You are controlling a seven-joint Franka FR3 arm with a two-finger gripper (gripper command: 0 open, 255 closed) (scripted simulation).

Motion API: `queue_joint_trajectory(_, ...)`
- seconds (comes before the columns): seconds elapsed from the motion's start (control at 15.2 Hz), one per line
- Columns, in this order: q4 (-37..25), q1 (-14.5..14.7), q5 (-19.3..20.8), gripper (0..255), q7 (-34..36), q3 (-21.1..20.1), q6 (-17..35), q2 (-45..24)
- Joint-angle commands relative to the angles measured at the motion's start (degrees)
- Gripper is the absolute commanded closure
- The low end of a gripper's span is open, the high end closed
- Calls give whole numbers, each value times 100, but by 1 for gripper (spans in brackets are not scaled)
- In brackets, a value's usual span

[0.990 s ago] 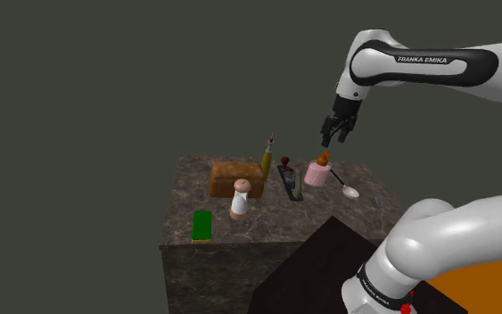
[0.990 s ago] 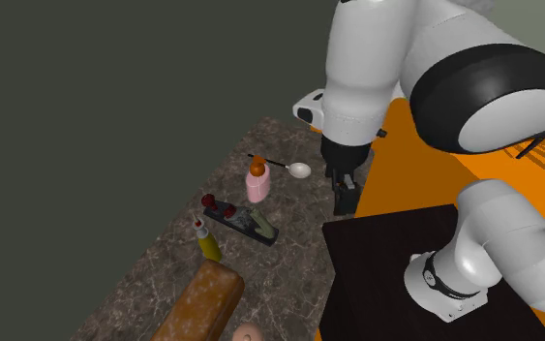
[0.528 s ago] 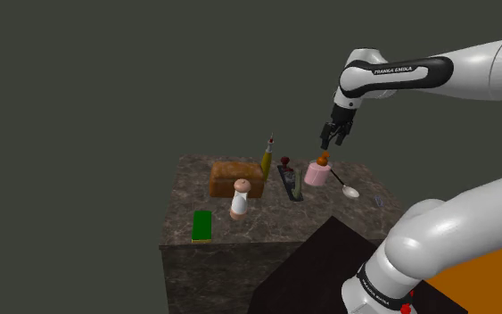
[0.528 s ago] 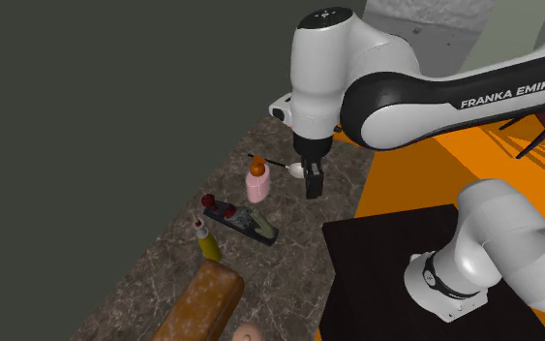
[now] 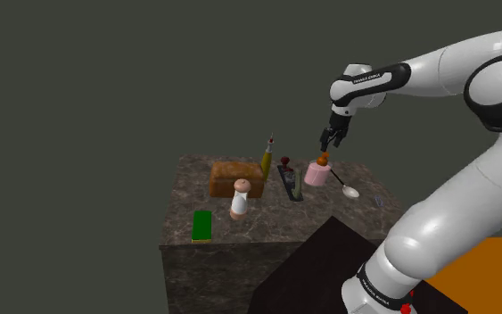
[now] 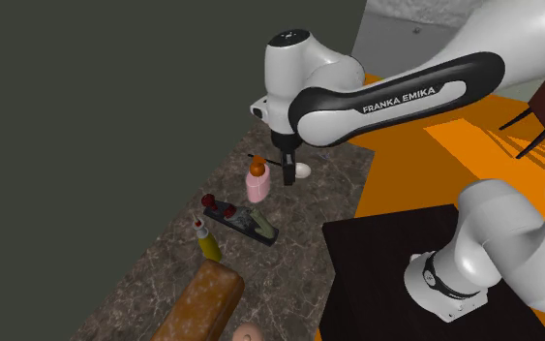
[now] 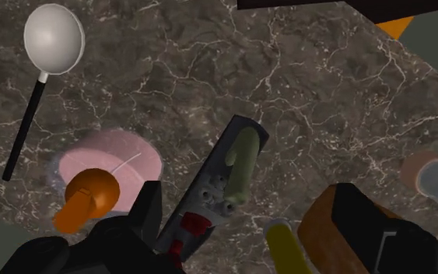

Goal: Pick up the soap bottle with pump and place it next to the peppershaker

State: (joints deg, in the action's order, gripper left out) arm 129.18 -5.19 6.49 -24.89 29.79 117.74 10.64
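**Lighting, as I read it from the remote console.** In the shoulder view, the dark stone counter (image 5: 267, 227) sits dim against a flat grey-green backdrop. The arm (image 5: 445, 67) catches light from above on its white shells and shades to grey beneath. In the second exterior view, the orange floor (image 6: 406, 174) is bright, crossed by thin dark shadow streaks at upper right. In the wrist view, the spoon (image 7: 54, 37) shows a soft pale gradient, and the black gripper (image 7: 244, 206) is nearly a silhouette.

Dark veined stone counter block (image 5: 271, 225), loaded.
On it: brown loaf (image 5: 234, 177), flat green pad (image 5: 202, 225), pale shaker (image 5: 239, 200), olive bottle (image 5: 267, 161), pink orange-pumped soap bottle (image 5: 316, 173), black-handled spoon (image 5: 345, 186), perhaps a dark tray (image 5: 291, 182).
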Motion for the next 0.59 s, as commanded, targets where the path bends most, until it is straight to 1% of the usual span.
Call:
queue_joint_trajectory(0.0,-271,-3,-218,0,-329,172,224,-502)
queue_joint_trajectory(0.26,-825,-134,-762,0,-1003,382,535,-1442)
queue_joint_trajectory(0.53,-1510,-442,-1378,0,-1652,395,699,-2404)
